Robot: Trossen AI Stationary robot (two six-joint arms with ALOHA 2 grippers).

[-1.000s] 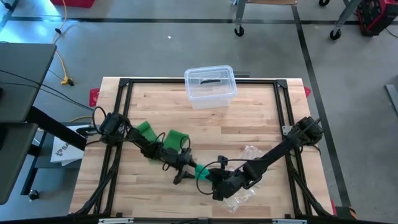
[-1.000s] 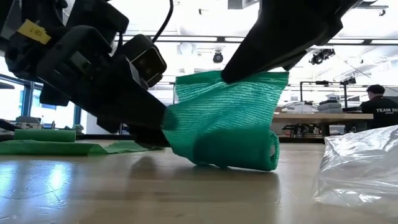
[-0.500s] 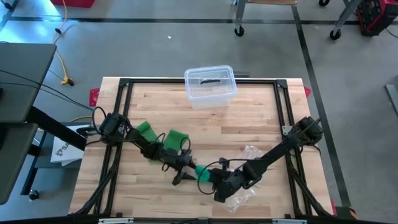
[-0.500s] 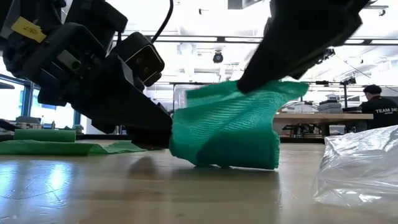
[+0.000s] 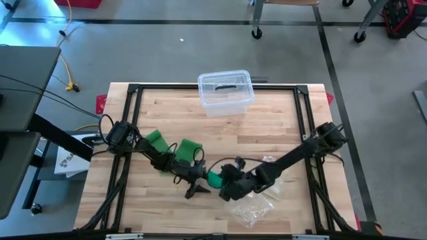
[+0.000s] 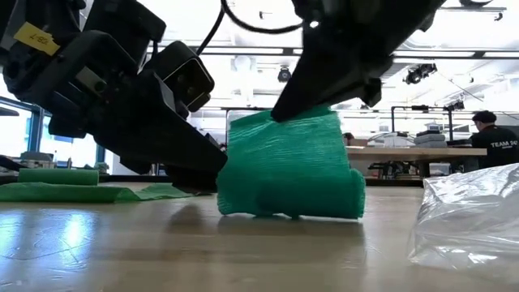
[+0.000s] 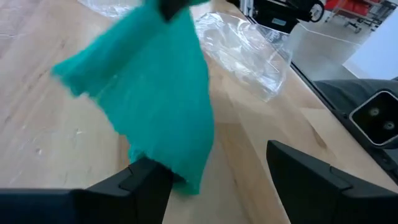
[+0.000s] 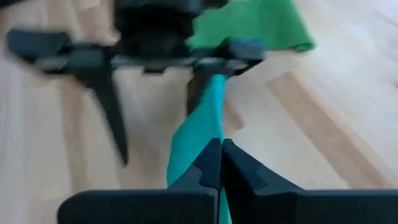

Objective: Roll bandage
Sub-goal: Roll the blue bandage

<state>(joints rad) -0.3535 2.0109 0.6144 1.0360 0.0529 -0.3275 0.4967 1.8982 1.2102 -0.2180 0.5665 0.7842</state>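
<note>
Here my right hand (image 8: 221, 163), shut on the green bandage (image 6: 288, 174), lifts it beside my part-open, empty left hand (image 7: 214, 177); too hard a pull may loosen the roll on the table (image 5: 267, 127).

high view: looks straight down from above on the whole bench (image 5: 267, 127), both arms and the floor around it.
low view: sits at bench-top height, faces level across the wood into the room behind; very near the green bandage (image 6: 288, 166), which fills the picture's middle.
left wrist view: rides the left arm, looks forward between its own fingers (image 7: 311, 177), close to the bandage (image 7: 155, 93) and the clear plastic bag (image 7: 249, 53).
right wrist view: rides the right arm, looks past its own fingers (image 8: 236, 171) along the bandage toward the left gripper (image 8: 152, 53).
shared: all four take in the bandage near the bench's front edge.
</note>
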